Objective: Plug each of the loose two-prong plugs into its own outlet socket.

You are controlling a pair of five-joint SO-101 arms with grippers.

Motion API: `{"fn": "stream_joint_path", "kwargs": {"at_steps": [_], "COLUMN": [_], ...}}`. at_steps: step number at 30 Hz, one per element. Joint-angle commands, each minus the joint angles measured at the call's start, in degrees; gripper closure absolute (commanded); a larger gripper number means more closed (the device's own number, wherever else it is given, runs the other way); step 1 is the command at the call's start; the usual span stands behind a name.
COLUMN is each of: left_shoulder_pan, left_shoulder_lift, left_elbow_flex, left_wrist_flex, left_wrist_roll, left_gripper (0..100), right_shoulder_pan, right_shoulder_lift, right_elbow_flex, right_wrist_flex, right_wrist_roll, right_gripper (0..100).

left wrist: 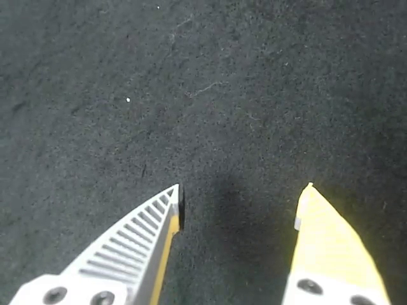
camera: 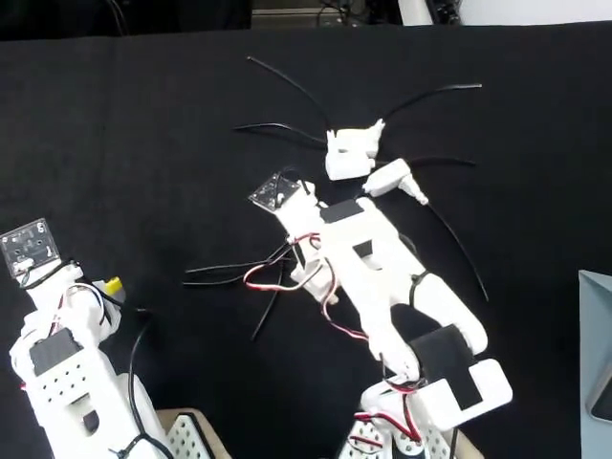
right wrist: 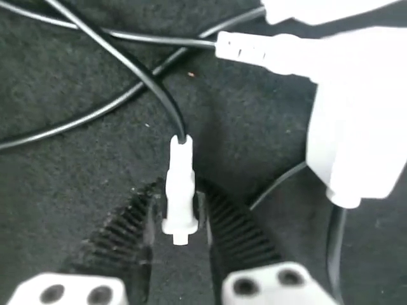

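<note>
White plug (right wrist: 179, 171) on a black cord sits clamped in the right claw (right wrist: 180, 197), just above the black desk (left wrist: 191, 76), with the white outlet socket block (right wrist: 356, 127) near it. Over the dark cloth, the left claw (left wrist: 243, 187) hangs with its fingers spread apart.

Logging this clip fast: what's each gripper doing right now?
Left gripper: open, nothing between its fingers, above bare black cloth.
Right gripper: closed on a white plug.
</note>
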Motion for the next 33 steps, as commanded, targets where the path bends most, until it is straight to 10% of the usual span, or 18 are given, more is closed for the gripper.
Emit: {"fn": "stream_joint_path", "kwargs": {"at_steps": [1,10,23,33], "left_shoulder_pan": [-0.1,5.5,29.2,41.8], "left_shoulder_lift": [-0.6,-0.6,-0.6,-0.9], "left_elbow_flex": [-1.8,-5.9,-18.4,-22.5], "left_wrist_flex": [-1.2,-0.9,-1.1,-0.7], "left_wrist_roll": [0.2,4.0,18.3,24.4], "left_gripper": [71,71,71,71], "right_shoulder_pan": [1.5,1.1,-10.5,-20.7], "right_shoulder_lift": [-5.3,-32.4,-60.0,-69.4], "right_elbow_flex": [-1.0,0.7,18.4,29.0], "right_wrist_flex": [0.0,4.4,-18.5,-22.6], "right_wrist_roll": [0.4,-3.0,-23.9,-25.5], "right_gripper": [98.6,98.6,98.6,98.6]}}
